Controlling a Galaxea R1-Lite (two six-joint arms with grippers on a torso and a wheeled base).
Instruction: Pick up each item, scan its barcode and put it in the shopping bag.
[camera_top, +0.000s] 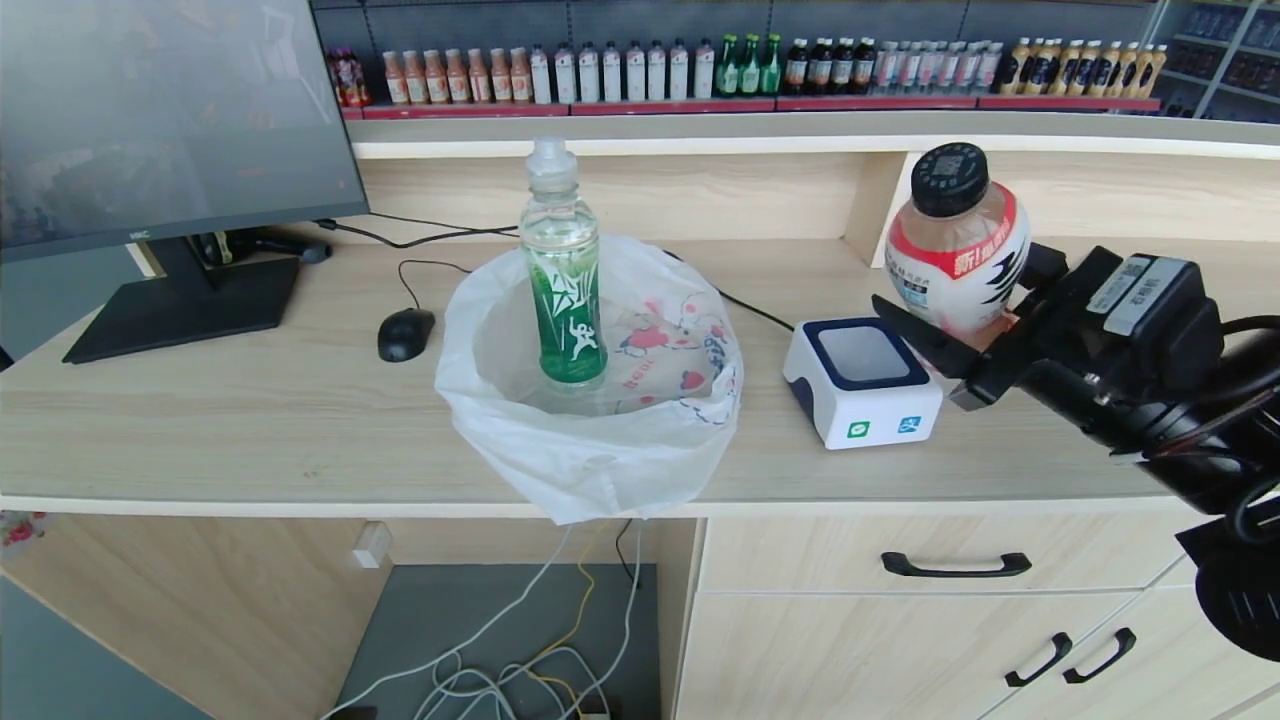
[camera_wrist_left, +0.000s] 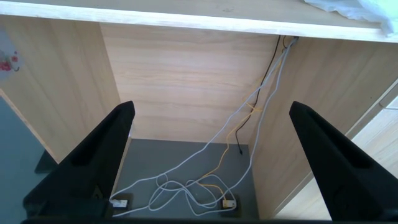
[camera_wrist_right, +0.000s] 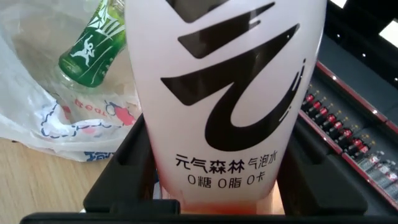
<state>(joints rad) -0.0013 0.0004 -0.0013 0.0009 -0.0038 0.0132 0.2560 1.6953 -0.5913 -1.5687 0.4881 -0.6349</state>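
Observation:
My right gripper (camera_top: 965, 330) is shut on a white bottle (camera_top: 957, 243) with a black cap and a red band, held tilted just right of the white barcode scanner (camera_top: 862, 382) on the counter. In the right wrist view the white bottle (camera_wrist_right: 227, 99) sits between the black fingers (camera_wrist_right: 118, 180). A green-labelled clear bottle (camera_top: 562, 272) stands upright inside the white shopping bag (camera_top: 590, 380) at the counter's middle; the green bottle (camera_wrist_right: 93, 46) and the bag (camera_wrist_right: 56, 118) lie beyond the held bottle. My left gripper (camera_wrist_left: 211, 162) is open in front of the counter, facing the cables under it.
A monitor (camera_top: 150, 120) on its stand and a black mouse (camera_top: 405, 333) occupy the counter's left. Cables (camera_top: 500, 660) hang under the counter; drawers (camera_top: 955, 566) sit below at right. Bottle shelves (camera_top: 760, 65) line the back wall.

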